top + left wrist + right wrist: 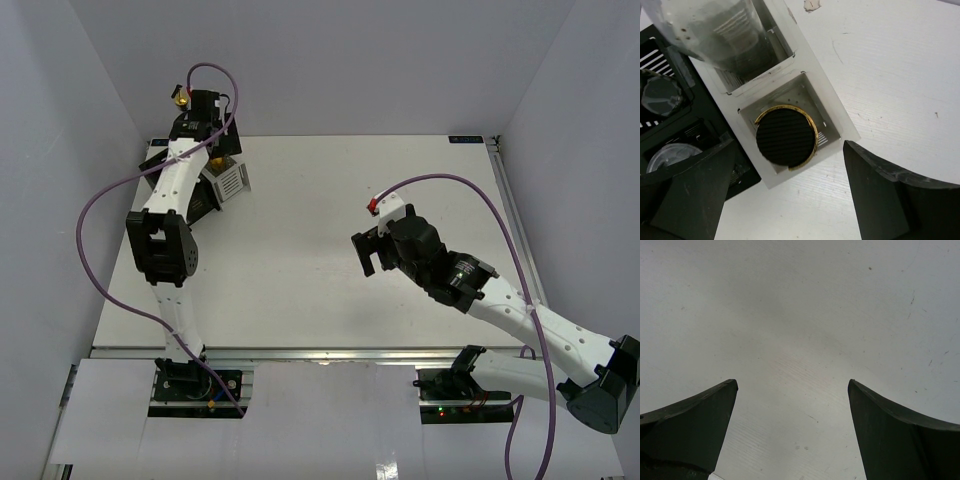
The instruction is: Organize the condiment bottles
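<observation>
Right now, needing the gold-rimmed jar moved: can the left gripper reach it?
Probably yes: the left gripper hangs open above the gold-rimmed jar, whose cap sits uncovered in the white rack.

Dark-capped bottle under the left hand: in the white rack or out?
In. The dark-capped bottle stands inside a white rack compartment, walls all round; the left hand stands open.

Top: high at near edge, looking down over whole table [320,290]. Wrists: straight down, close; left shares racks [825,92] with top.
</observation>
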